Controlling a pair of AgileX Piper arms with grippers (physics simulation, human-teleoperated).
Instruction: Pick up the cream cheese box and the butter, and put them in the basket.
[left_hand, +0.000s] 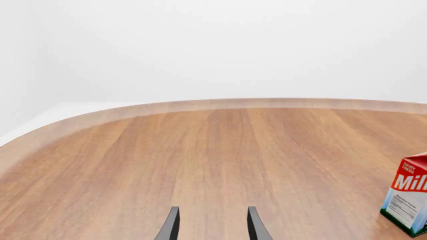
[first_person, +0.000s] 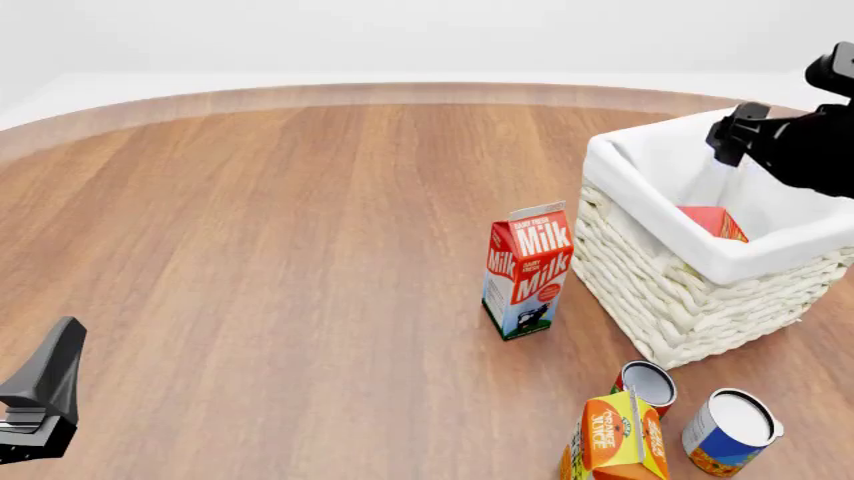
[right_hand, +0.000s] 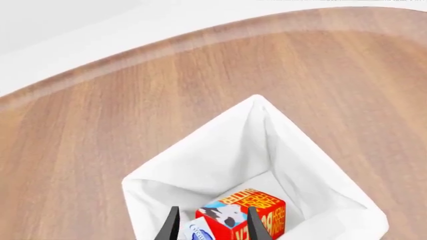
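Note:
The basket (first_person: 667, 290) stands at the table's right side, and the right wrist view looks down into its white liner (right_hand: 220, 155). The butter (right_hand: 250, 212) lies on the basket floor, and its red corner also shows in the front view (first_person: 714, 222). The cream cheese box (right_hand: 199, 232), white with a blue mark, lies right beside the butter. My right gripper (right_hand: 212, 227) hovers open above both boxes, holding nothing; in the front view it hangs over the basket's far side (first_person: 737, 132). My left gripper (left_hand: 212, 227) is open over bare wood at the near left (first_person: 40, 400).
A red-white milk carton (first_person: 530, 270) stands just left of the basket and shows at the edge of the left wrist view (left_hand: 408, 200). In front of the basket stand an orange juice carton (first_person: 617, 435) and two cans (first_person: 647, 383) (first_person: 727, 430).

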